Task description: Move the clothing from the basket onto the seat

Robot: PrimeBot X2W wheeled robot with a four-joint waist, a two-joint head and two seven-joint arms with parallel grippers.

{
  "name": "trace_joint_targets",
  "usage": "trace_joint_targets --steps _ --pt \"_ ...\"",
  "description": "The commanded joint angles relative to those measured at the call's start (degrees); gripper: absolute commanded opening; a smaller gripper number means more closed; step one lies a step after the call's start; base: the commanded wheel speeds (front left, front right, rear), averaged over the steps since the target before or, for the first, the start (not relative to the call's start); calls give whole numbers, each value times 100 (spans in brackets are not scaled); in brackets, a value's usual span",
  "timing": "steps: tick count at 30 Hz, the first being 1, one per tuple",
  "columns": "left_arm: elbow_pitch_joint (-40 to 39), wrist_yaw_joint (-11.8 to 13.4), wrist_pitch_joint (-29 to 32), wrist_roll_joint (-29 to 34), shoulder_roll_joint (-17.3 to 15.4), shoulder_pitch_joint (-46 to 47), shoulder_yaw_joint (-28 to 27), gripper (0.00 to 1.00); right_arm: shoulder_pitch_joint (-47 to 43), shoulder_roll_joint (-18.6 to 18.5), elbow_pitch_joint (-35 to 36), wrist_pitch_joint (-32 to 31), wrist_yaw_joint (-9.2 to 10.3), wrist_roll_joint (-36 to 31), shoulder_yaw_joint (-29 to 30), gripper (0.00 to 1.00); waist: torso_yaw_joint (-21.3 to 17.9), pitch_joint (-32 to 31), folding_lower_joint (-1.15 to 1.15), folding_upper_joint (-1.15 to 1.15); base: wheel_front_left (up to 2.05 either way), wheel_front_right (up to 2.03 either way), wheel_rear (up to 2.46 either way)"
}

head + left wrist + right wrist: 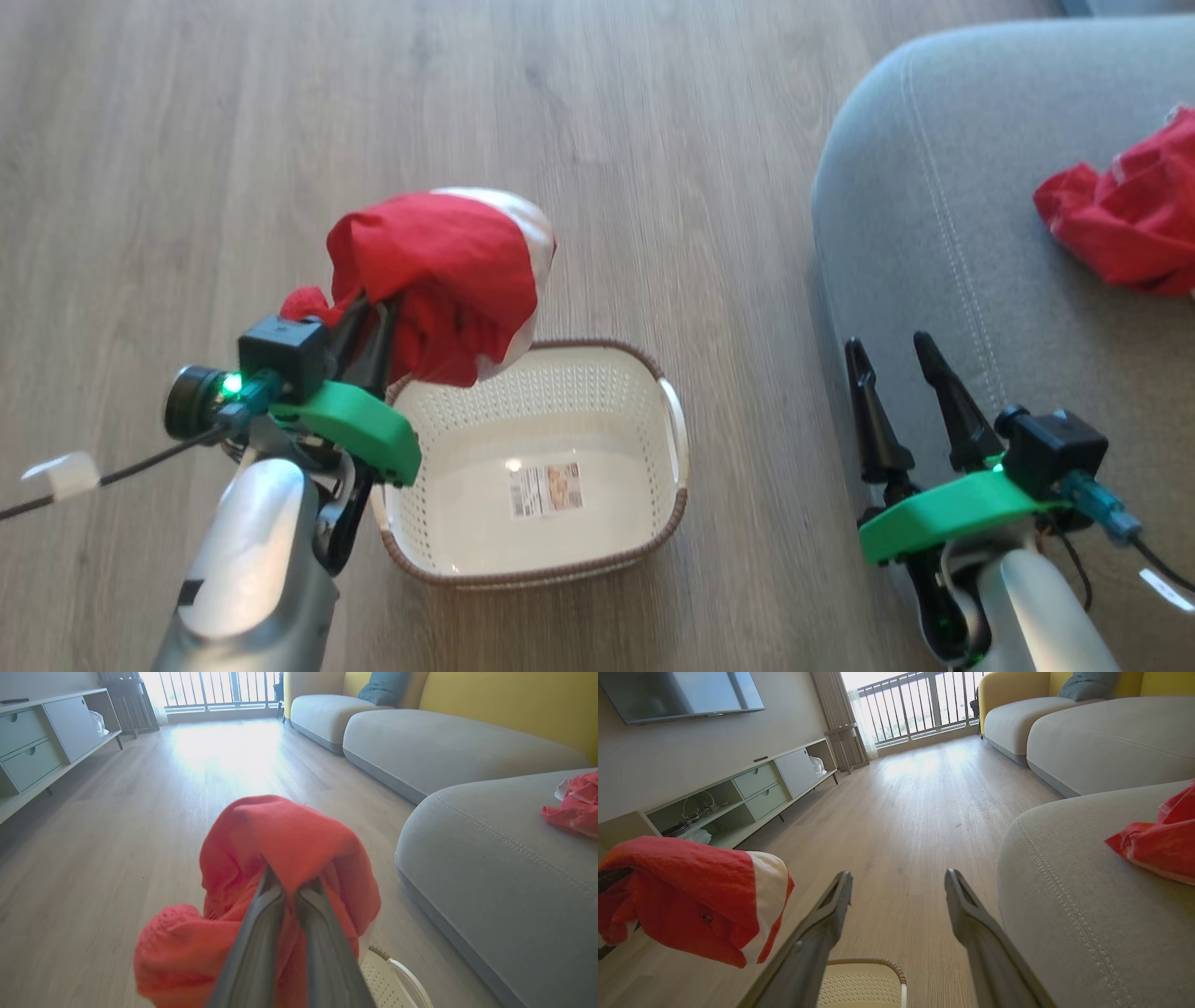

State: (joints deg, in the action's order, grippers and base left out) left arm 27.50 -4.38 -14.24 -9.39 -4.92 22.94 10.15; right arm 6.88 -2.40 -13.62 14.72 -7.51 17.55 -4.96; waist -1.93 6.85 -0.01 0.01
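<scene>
My left gripper [373,313] is shut on a red garment with a white panel [448,280], holding it above the basket's far left corner. The fabric [280,858] drapes over both fingers in the left wrist view. The cream basket [537,467] stands on the floor with nothing but a label inside. A second red garment [1125,224] lies on the grey seat [934,233] at the right. My right gripper [896,359] is open, its fingers over the seat's near edge, with nothing between them [899,882].
Wooden floor [280,140] surrounds the basket. Farther off are more grey sofa cushions [444,746] with yellow backs, a low pale cabinet [752,793] along the wall and a balcony railing [920,704].
</scene>
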Motion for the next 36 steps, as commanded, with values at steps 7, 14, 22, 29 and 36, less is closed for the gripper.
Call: trace_joint_targets --steps 7,14,22,29,36 --pt "-1358 -47 -75 155 111 -4 -661 0 -128 -48 108 28 2 -13 -147 100 83 -379 1 -1 0 0 0" --pt "-2266 -49 -75 197 186 -148 -810 0 -246 -48 114 28 2 52 -149 100 73 -517 1 -1 0 0 0" --pt "-2997 -93 -75 64 202 -154 -416 0 -374 -48 87 28 2 55 -160 100 150 -523 1 -1 0 0 0" --pt "-3094 -235 -75 228 203 -343 456 0 -419 -48 73 28 2 36 -155 100 149 -544 1 -1 0 0 0" --pt "-2904 -298 -75 437 188 -518 1132 0 -382 -48 106 28 2 33 -60 100 114 -479 1 -1 0 0 0"
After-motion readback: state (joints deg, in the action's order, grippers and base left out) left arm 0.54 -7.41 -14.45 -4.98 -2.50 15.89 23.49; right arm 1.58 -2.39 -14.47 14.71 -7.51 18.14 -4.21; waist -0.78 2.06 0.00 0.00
